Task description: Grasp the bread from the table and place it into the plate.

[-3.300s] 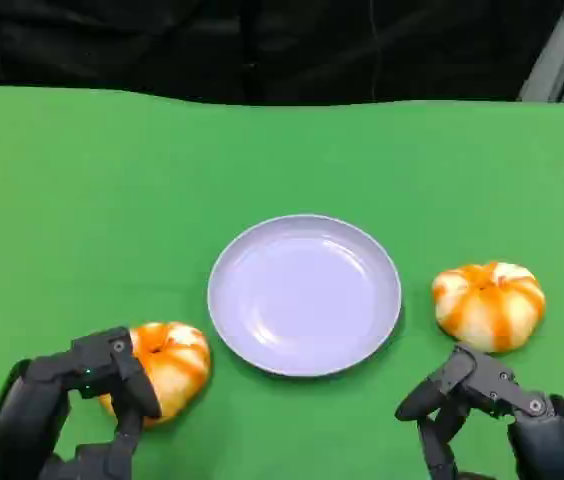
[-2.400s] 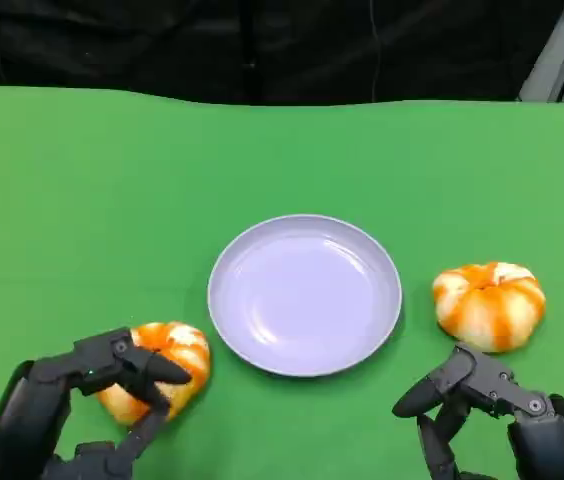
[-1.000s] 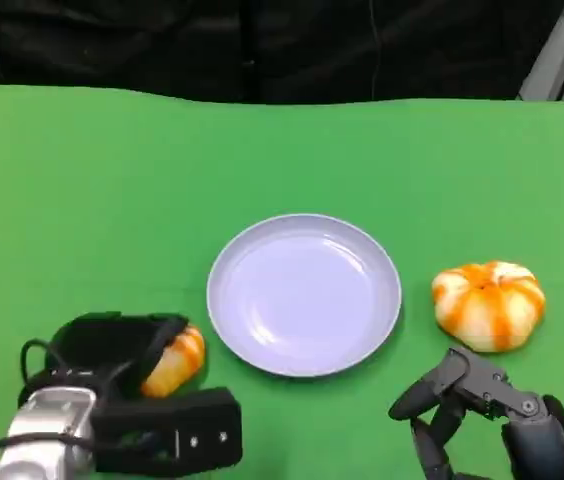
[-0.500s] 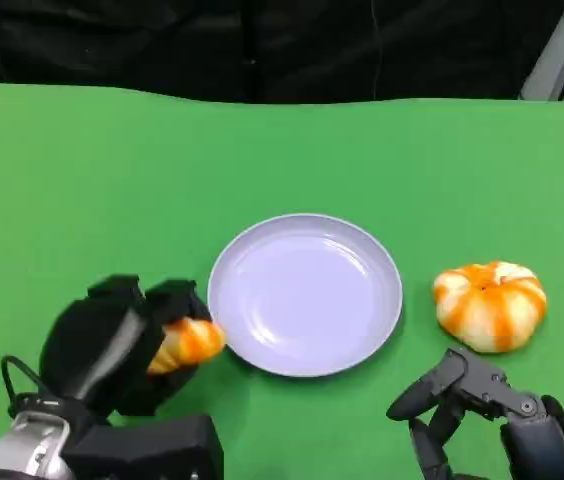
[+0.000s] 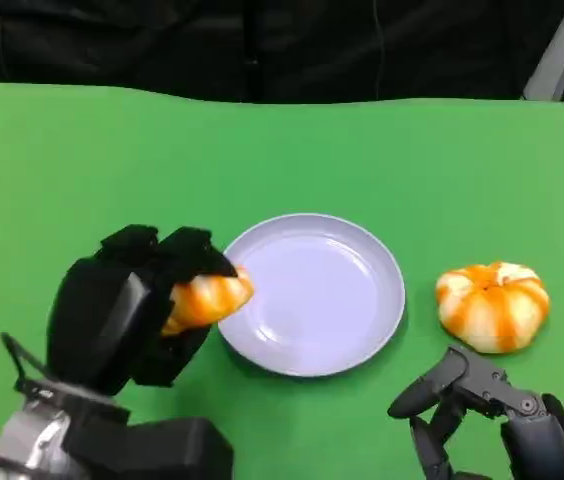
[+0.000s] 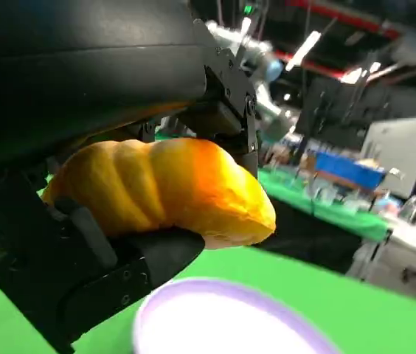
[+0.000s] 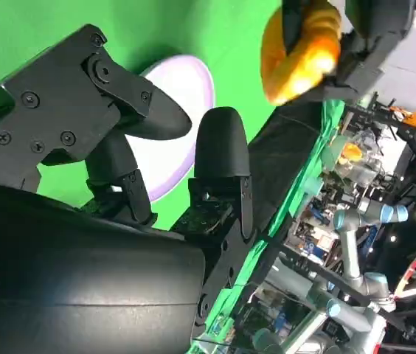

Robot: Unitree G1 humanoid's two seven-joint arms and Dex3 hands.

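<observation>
An orange and white bread roll [image 5: 207, 298] is gripped in my left hand [image 5: 137, 305], lifted off the green table and hanging over the left rim of the lilac plate [image 5: 357, 345]. The left wrist view shows the roll [image 6: 164, 192] clamped between the black fingers [image 6: 112, 265], with the plate [image 6: 215, 317] just below it. A second bread roll [image 5: 491, 304] lies on the table right of the plate. My right hand [image 5: 467, 410] rests at the lower right, fingers apart and holding nothing; its wrist view shows the held roll [image 7: 300, 51] and the plate [image 7: 186, 96].
The green table [image 5: 82, 160] ends at a dark backdrop along the far edge. Open green cloth spreads behind and to the left of the plate.
My left hand closed on the left bread roll, lifted it off the table and carried it up and right to the plate's left rim. The right hand stayed put.
</observation>
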